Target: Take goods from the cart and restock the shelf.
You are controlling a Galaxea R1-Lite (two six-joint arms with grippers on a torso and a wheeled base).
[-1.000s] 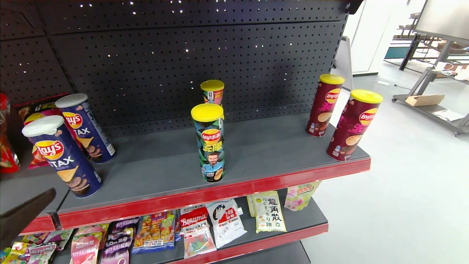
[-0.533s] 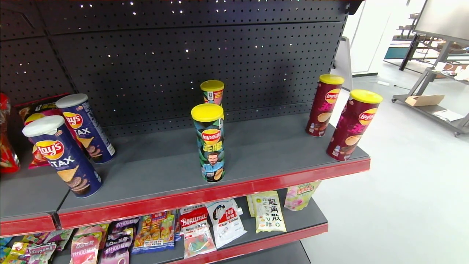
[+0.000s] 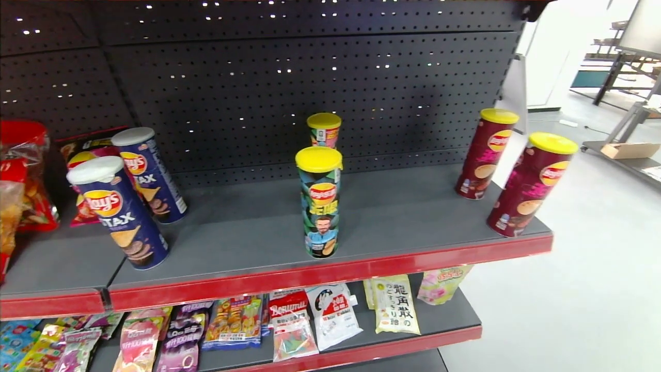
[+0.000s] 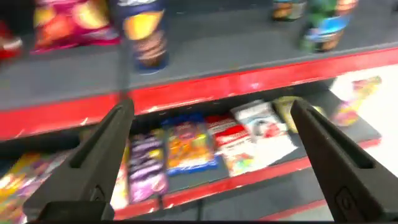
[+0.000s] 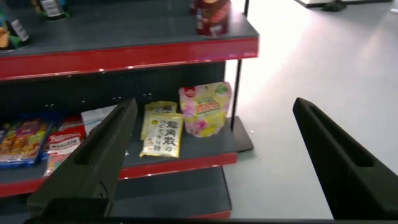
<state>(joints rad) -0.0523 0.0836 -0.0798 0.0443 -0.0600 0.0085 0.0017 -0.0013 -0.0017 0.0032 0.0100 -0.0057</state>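
The upper shelf [image 3: 330,268] has a grey deck and a red front edge. On it stand two blue chip cans [image 3: 121,212], two green cans with yellow lids [image 3: 320,201] and two maroon cans [image 3: 532,183]. My left gripper [image 4: 211,109] is open and holds nothing; it hangs in front of the red shelf edge [image 4: 217,87], facing the snack packets [image 4: 186,146] on the lower shelf. My right gripper [image 5: 214,106] is also open with nothing in it, before the shelf's right end, below a maroon can [image 5: 211,15].
Red chip bags [image 3: 20,170] fill the shelf's far left. Several flat snack packets [image 3: 232,323] lie on the lower shelf. Bare grey floor [image 3: 594,268] opens to the right of the shelf. Metal racks [image 3: 630,150] stand far off at the right.
The head camera has turned, so the whole picture shifted right. A dark fingertip at the lower left edge one second ago has left the head view. The cans stand as before.
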